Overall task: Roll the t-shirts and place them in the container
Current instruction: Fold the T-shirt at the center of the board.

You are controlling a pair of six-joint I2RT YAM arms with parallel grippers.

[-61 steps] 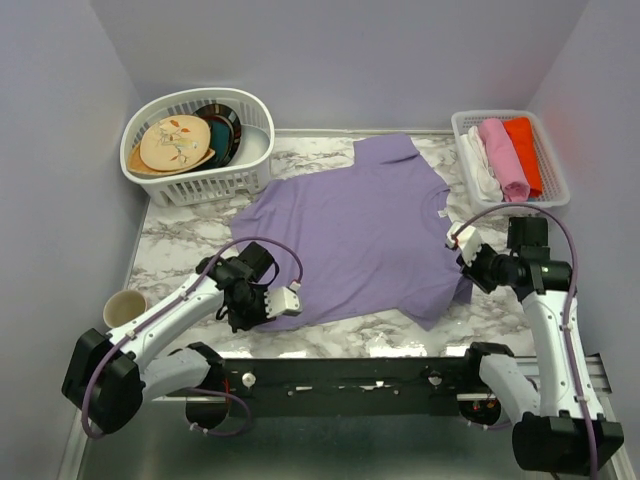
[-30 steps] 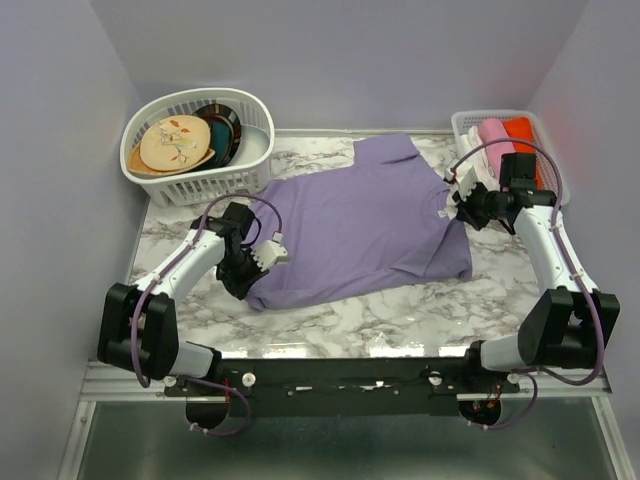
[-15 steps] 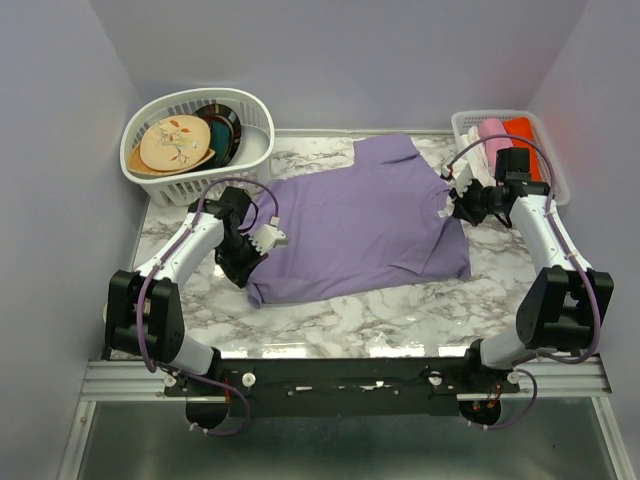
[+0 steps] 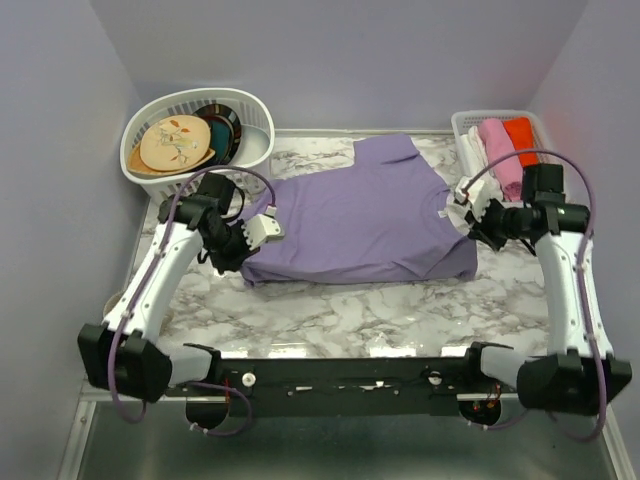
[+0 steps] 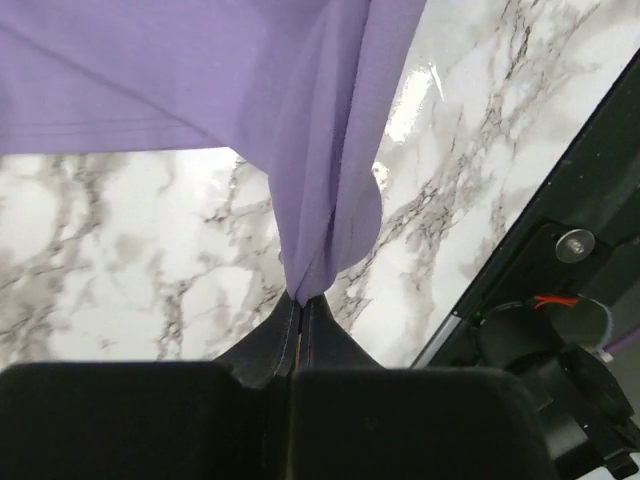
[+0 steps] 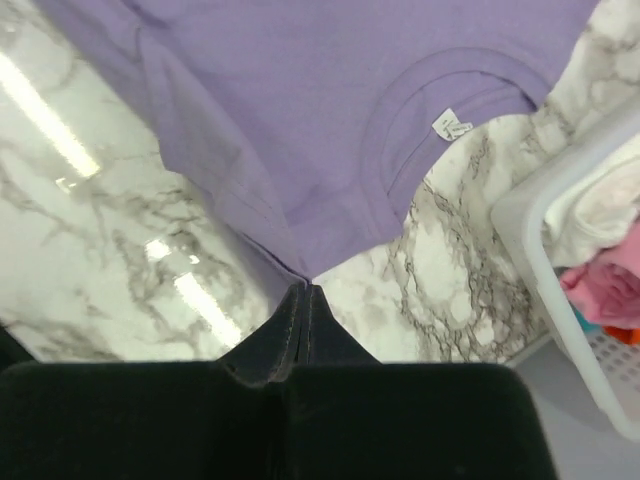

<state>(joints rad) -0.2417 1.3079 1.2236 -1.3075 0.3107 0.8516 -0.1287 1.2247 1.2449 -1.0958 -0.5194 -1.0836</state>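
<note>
Bright, even lighting; glare on marble tabletop [image 4: 400,325].

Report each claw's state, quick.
Left claw: closed, pinching the t-shirt.
Right claw: closed, pinching the same t-shirt.

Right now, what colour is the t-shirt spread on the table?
Plain lavender-purple t-shirt; clearest in the top external view.

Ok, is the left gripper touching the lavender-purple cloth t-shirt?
Touching. The left wrist view shows the left gripper shut on a gathered fold of the lavender-purple cloth t-shirt.
</note>
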